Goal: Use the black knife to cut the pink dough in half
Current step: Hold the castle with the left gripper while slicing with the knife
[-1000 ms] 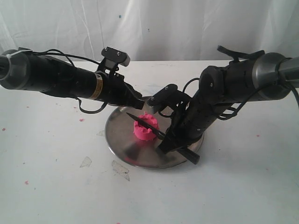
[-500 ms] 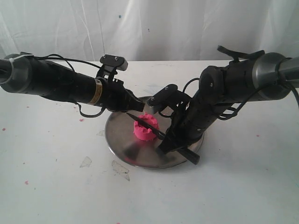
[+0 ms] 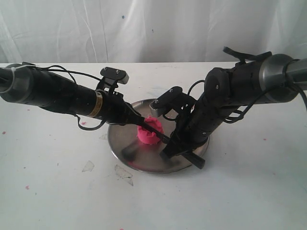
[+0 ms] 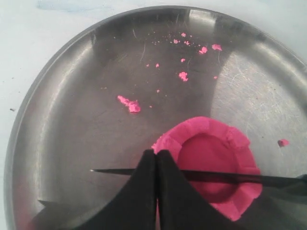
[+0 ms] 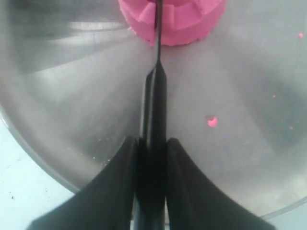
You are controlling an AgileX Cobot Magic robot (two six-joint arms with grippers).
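The pink dough [image 3: 147, 136] is a whole notched puck on the round steel plate [image 3: 125, 146]. The black knife [image 3: 157, 132] lies across the dough's top, and my right gripper [image 3: 171, 147] is shut on its handle. In the right wrist view the knife [image 5: 156, 91] runs straight from the gripper [image 5: 152, 142] into the dough [image 5: 189, 21]. My left gripper [image 3: 139, 119] is shut and empty, its tips over the blade near the knife's point. In the left wrist view the gripper [image 4: 156, 153] crosses the knife [image 4: 240, 178] at the edge of the dough [image 4: 211, 146].
Pink crumbs [image 4: 130, 104] lie scattered on the plate [image 4: 67, 120], and a few dot the white table. Two clear scraps [image 3: 88, 166] [image 3: 123, 172] lie on the table in front of the plate. A white curtain hangs behind.
My left gripper has come down, from the plate's back rim to the knife's point beside the dough. The right arm and knife have hardly moved.
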